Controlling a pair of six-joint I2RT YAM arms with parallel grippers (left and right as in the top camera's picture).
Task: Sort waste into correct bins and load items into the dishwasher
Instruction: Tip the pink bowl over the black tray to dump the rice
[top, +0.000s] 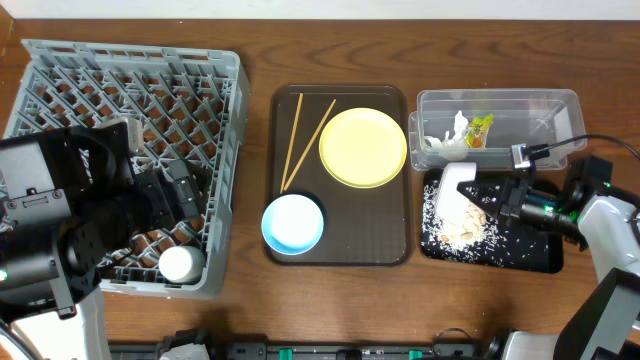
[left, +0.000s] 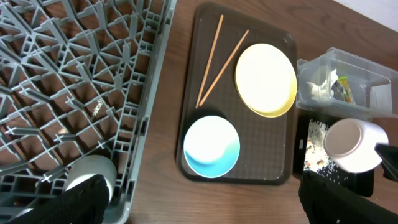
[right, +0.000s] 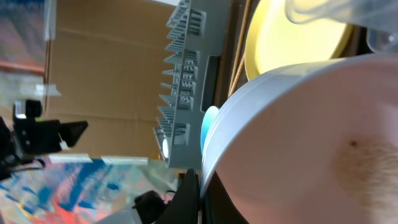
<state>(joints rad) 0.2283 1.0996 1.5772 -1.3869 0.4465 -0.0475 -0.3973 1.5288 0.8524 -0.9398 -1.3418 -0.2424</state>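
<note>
Inventory of tabletop sundries:
1. Serving tray (top: 350, 225), dark brown, rectangular with rounded corners; lies flat.
2. Tabletop (top: 330, 50), brown wood grain; bears the tray and shows on every side of it.
3. Round white vessel (top: 182, 264), small; left of the tray's near corner, apart from it.
4. Thin dark cable (top: 600, 139); well right of the tray.
</note>
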